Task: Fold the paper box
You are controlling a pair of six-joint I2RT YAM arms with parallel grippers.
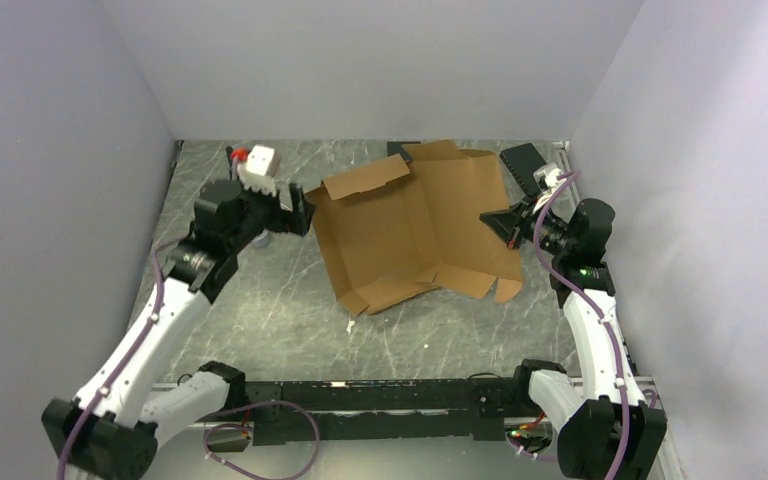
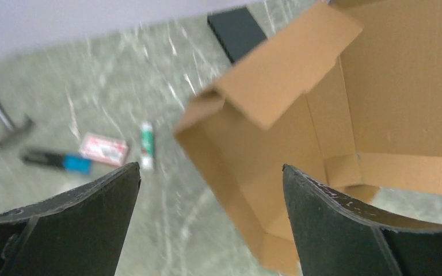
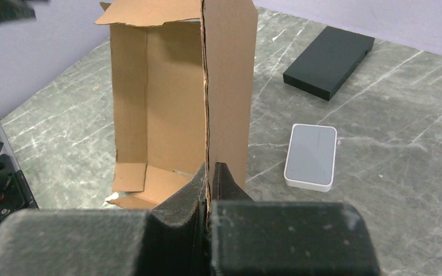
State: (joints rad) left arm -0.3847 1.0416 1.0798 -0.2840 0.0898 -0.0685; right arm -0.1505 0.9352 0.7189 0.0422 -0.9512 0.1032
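The brown cardboard paper box [image 1: 415, 225] lies partly folded in the middle of the table, its left wall raised and a flap bent over at the back left. My right gripper [image 1: 501, 222] is shut on the box's right edge; in the right wrist view the jaws [image 3: 209, 169] pinch a thin upright cardboard panel [image 3: 227, 86]. My left gripper [image 1: 298, 208] is open and empty just left of the box's raised left wall. In the left wrist view its fingers are spread wide, with the box corner [image 2: 253, 144] ahead of my left gripper [image 2: 210, 172].
A black slab [image 1: 524, 164] lies at the back right. Another black slab [image 2: 237, 31] lies behind the box and shows in the right wrist view, with a small white case beside it. Small items lie at the back left: a red-and-white packet [image 2: 104, 149] and a green tube [image 2: 146, 144].
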